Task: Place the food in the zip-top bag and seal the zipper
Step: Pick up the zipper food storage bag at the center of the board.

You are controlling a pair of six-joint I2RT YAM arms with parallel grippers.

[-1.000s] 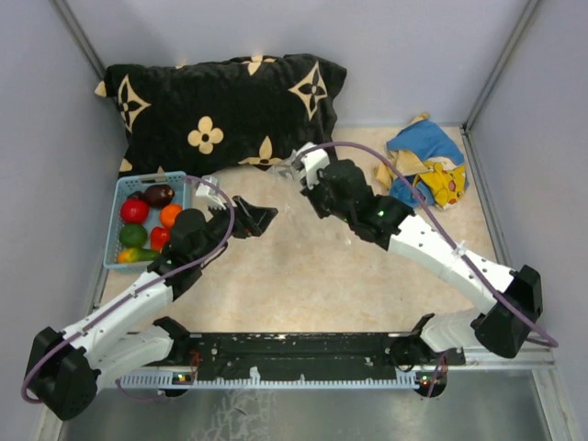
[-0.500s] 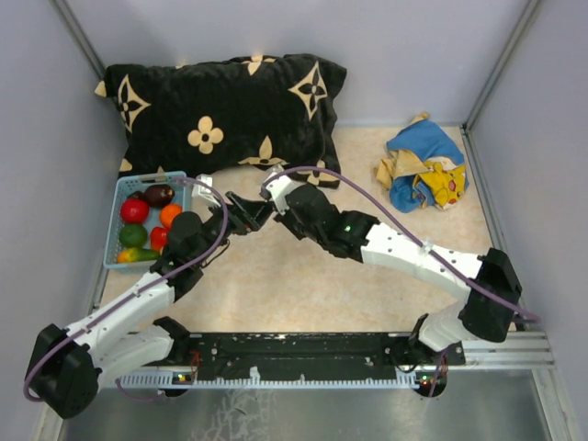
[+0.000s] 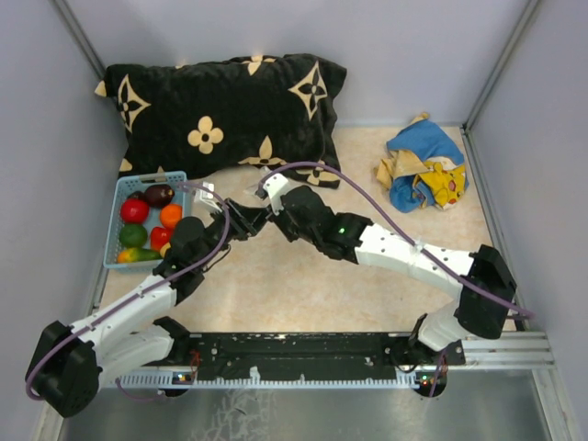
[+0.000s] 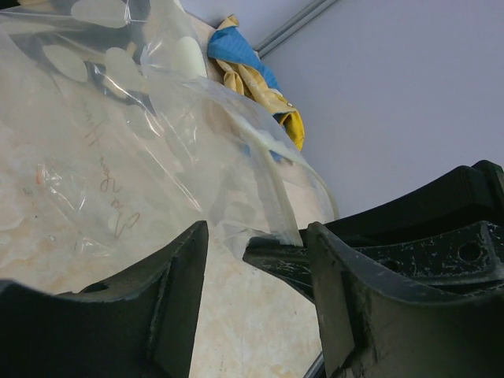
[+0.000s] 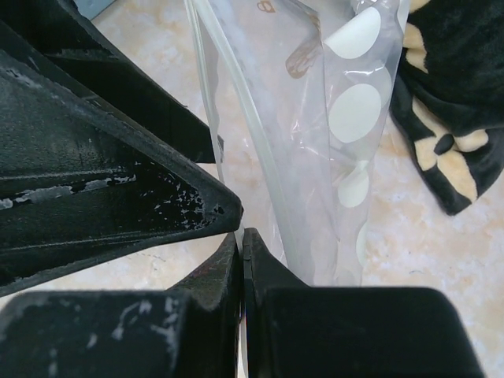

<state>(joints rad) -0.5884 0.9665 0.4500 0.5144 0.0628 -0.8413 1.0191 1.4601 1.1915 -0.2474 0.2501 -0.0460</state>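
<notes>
Now that the right arm (image 3: pixel 395 248) has swung across the table (image 3: pixel 303 294) to meet the left arm (image 3: pixel 138 303), the zip-top bag (image 4: pixel 118 157) hangs between the two of them, just right of the basket (image 3: pixel 118 193). The right gripper (image 5: pixel 242 236) is clamped tight on the film near the bag's mouth. The left gripper (image 4: pixel 253 240), wide apart a second ago, has narrowed about the bag's edge by the zipper (image 4: pixel 272 150). A gap shows between its fingers, so I judge it is not pinching yet. This looks like a second hold being taken to spread the mouth. Loading has not begun: nothing shows inside the bag, and the food (image 3: pixel 147 220) lies in the light blue basket at the left.

Pale grey walls (image 3: pixel 542 230) close the space on three sides. The table is beige and mottled. A black pillow (image 3: pixel 220 101) with cream flowers lies along the back, and a blue-and-yellow cloth (image 3: pixel 424 170) sits crumpled at the right rear.
</notes>
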